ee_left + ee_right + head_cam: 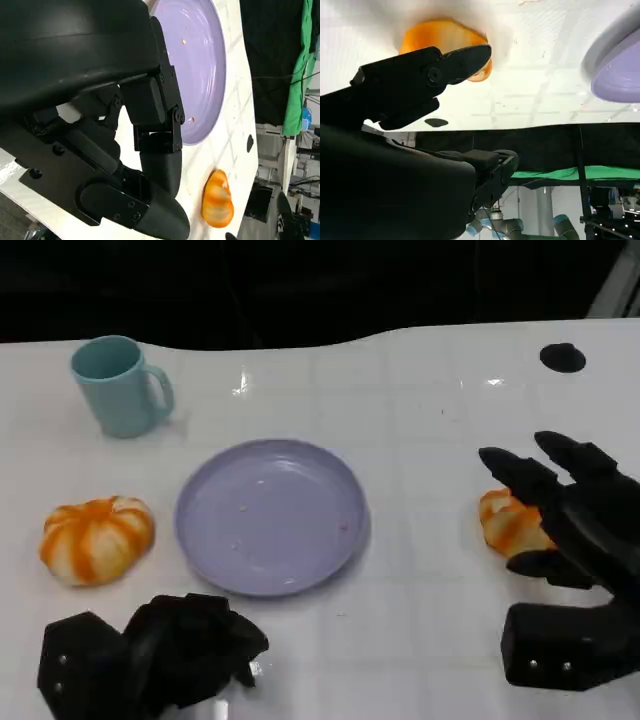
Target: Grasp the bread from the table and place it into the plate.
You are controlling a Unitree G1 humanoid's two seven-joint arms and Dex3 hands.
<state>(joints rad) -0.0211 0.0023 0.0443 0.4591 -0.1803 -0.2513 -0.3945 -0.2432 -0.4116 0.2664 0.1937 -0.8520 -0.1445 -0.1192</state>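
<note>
Bread lies on the table right of the plate, so the right hand spreads empty over it to grasp; the left hand rests curled, empty

Orange-striped bread beside lavender plate

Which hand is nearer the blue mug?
Left. The left hand sits at the near edge, below the mug; the right hand is far across the table, over a bread roll.
</note>
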